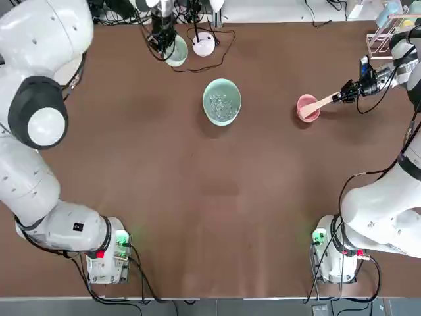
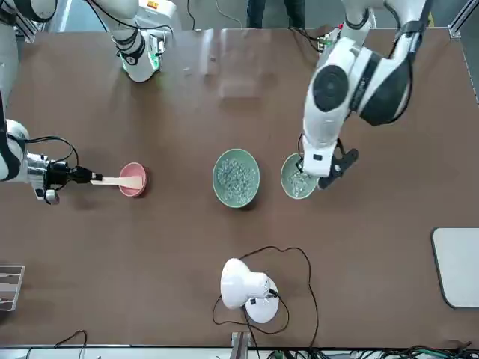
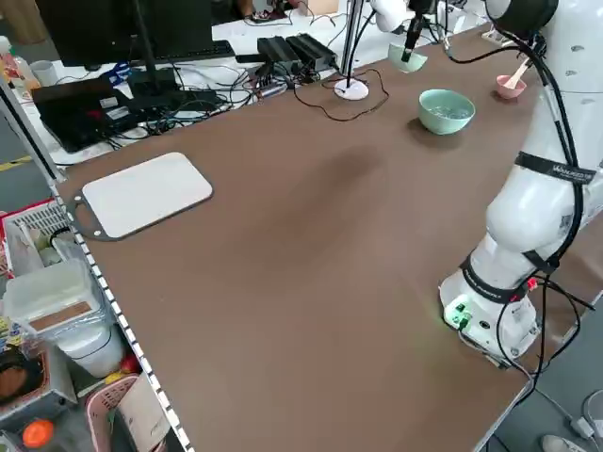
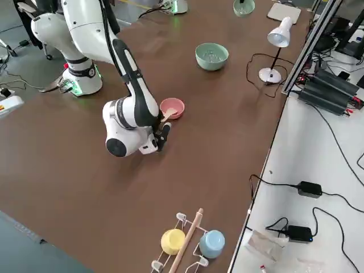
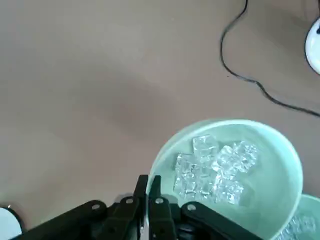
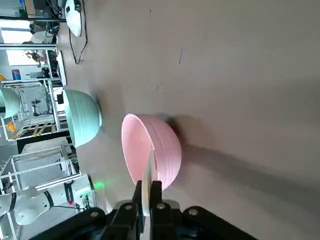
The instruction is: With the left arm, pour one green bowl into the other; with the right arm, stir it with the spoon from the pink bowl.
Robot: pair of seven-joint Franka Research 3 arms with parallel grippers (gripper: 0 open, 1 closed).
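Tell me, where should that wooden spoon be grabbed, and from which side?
I'd grip the spoon by its flat handle, from the robot's right: it slants out over the pink bowl's rim that way. The right gripper has it there, just outside the bowl. Meanwhile the left gripper holds the small green bowl.

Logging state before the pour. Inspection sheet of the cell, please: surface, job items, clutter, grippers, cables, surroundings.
Surface: brown table, no spill seen
Job items: small green bowl and large green bowl, both holding clear cubes; wooden spoon leaning in pink bowl
Clutter: white lamp, white board, rack with cups
Grippers: left shut on small bowl's rim; right shut on spoon handle
Cables: lamp cord looped on table
Surroundings: person's legs beyond table
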